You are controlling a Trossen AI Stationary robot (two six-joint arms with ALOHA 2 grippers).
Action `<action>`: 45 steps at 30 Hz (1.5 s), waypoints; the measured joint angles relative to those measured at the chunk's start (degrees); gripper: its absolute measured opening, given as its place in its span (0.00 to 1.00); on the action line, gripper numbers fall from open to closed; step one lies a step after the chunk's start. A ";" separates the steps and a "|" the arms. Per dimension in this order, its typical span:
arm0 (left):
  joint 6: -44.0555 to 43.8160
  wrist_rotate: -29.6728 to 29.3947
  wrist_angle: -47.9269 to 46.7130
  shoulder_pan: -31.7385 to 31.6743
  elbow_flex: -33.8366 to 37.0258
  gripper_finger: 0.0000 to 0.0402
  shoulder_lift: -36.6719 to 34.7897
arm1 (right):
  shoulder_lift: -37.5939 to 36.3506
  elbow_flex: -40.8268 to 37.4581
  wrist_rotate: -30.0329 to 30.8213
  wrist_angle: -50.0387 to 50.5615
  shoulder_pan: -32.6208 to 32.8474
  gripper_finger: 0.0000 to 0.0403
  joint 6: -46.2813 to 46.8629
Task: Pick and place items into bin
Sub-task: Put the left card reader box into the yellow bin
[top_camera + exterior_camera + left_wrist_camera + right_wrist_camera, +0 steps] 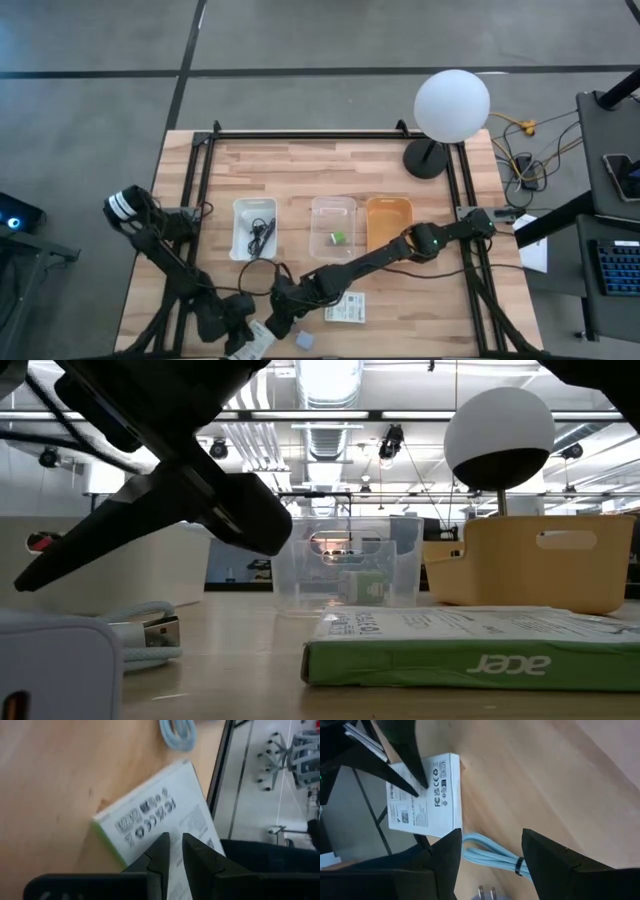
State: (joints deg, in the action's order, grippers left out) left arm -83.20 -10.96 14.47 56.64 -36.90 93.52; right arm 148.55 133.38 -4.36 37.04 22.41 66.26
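Observation:
A white printed box [427, 795] lies at the table's near edge, partly over it. My left gripper [175, 847] is above it, its fingers almost shut, and shows in the high view [243, 335]. My right gripper [490, 837] is open above a coiled light-blue cable [492, 856], one finger on each side, touching nothing I can see. The cable lies beside a small grey-blue cube [305, 342], which is the white plug block [50, 670] in the low view. A flat white and green packet [345, 308] lies on the table beside it. The purple spoon is out of view. My left gripper comes at the white box's printed top face [150, 817] slanting down from the table's near-left side. In the right wrist view its fingertips [420, 781] end on that face. I cannot tell whether they press it or hover. The box lies flat on the table.
Three bins stand in a row mid-table: a white one [240, 210] with a black cable [262, 235], a clear one [333, 203] with a small green piece [339, 237], and an orange one [388, 205]. A lamp with a white globe [452, 105] stands at the far right.

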 joint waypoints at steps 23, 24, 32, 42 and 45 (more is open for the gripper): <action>-6.92 -13.50 -38.16 -3.91 -1.93 0.09 -21.73 | -2.69 0.13 15.18 3.02 4.26 0.48 -27.53; -6.35 -13.61 -40.22 -3.70 -2.50 0.09 -22.68 | -2.69 0.13 16.05 2.94 4.44 0.48 -30.26; -7.68 -7.40 -54.14 -1.93 -3.56 0.09 -21.82 | -2.69 0.13 16.09 -0.37 2.48 0.48 -36.79; -7.89 -4.24 -53.01 -1.86 -3.56 0.09 -14.34 | -2.67 -0.30 10.03 -2.49 -0.13 0.48 -36.72; -7.89 -4.19 -51.25 -1.83 -3.56 0.09 -13.06 | -2.34 -0.64 9.69 -3.30 -0.02 0.48 -36.66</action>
State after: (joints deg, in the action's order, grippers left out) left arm -91.09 -15.15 -36.78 54.82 -40.47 80.46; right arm 146.21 132.74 5.33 33.74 22.39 29.60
